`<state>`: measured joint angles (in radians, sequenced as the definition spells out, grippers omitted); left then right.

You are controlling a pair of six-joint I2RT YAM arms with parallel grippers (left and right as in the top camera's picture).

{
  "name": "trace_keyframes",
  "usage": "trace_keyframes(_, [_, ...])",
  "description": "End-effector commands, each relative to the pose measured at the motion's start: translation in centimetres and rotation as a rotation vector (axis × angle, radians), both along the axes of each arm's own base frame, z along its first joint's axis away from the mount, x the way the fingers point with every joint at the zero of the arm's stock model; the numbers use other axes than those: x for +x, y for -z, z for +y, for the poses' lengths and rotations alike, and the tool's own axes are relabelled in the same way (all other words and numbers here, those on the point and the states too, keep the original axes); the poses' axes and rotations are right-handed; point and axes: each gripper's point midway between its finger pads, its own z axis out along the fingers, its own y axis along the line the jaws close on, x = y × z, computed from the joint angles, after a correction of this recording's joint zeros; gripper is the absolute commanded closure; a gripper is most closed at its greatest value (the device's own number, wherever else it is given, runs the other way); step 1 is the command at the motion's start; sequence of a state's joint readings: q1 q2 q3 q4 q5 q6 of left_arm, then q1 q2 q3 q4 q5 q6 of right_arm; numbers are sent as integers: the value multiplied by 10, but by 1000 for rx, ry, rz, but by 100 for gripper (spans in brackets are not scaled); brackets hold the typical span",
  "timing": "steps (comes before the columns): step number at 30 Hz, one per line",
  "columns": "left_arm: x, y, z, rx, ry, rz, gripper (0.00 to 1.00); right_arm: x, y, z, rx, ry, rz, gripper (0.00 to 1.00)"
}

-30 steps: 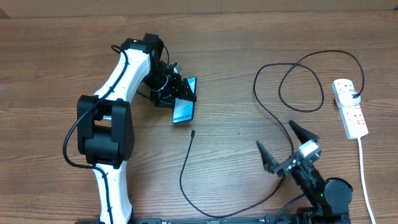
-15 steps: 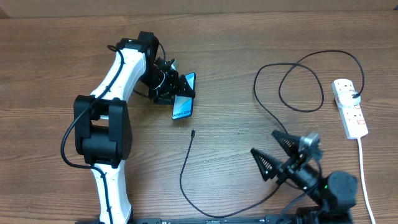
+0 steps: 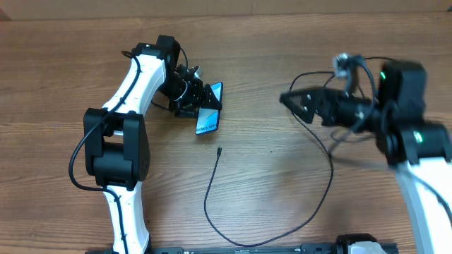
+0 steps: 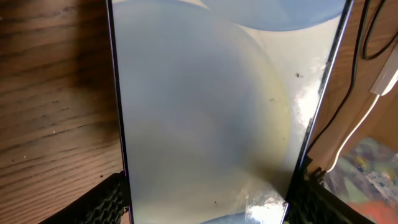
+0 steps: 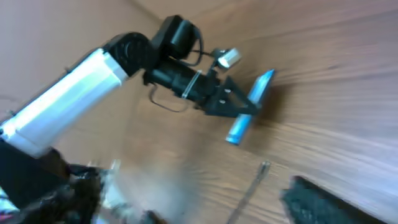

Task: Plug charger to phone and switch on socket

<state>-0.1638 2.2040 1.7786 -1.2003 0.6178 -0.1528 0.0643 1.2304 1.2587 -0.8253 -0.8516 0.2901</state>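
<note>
My left gripper point(image 3: 203, 100) is shut on the phone point(image 3: 209, 117), holding it by its long edges, tilted on edge above the table at left centre. In the left wrist view the phone's pale screen point(image 4: 211, 99) fills the frame between the two jaws point(image 4: 208, 208). The charger point(image 3: 321, 152) loops across the table; its plug tip point(image 3: 219, 150) lies below the phone, apart from it. My right gripper point(image 3: 299, 103) is open and empty, raised and pointing left over the cable, blurred. Its wrist view shows the phone point(image 5: 249, 106) and plug tip point(image 5: 263, 167). The socket is hidden behind the right arm.
A white lead point(image 4: 357, 124) and a loop of black cable point(image 4: 367, 37) show past the phone's edge in the left wrist view. Bare wooden table point(image 3: 268, 197) lies between the arms. The left arm's white links point(image 3: 134, 85) stand at the left.
The right arm has swung up from the near edge to the far right, its open gripper now pointing left. The left gripper still holds the phone, hardly moved.
</note>
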Motion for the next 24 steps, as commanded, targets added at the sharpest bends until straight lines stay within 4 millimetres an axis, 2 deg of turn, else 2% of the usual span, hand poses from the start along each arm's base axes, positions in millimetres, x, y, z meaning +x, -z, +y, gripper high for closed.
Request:
trace_keyframes(1, [7, -13, -7, -46, 16, -43, 36, 10, 29, 26, 28, -97, 114, 15])
trace_keyframes(6, [9, -12, -7, -46, 17, -51, 36, 28, 100, 61, -89, -134, 250, 15])
trace_keyframes(11, [9, -12, -7, -47, 17, -50, 36, 42, 151, 98, -74, -155, 384, 15])
trace_keyframes(17, [9, -12, -7, -47, 16, -50, 36, 46, 185, 144, -46, -198, 421, 20])
trace_keyframes(20, [9, -12, -7, -47, 17, -50, 36, 57, 198, 154, -65, -104, 446, 23])
trace_keyframes(24, [9, -12, -7, -47, 16, -49, 36, 70, 204, 167, -81, -1, 422, 30])
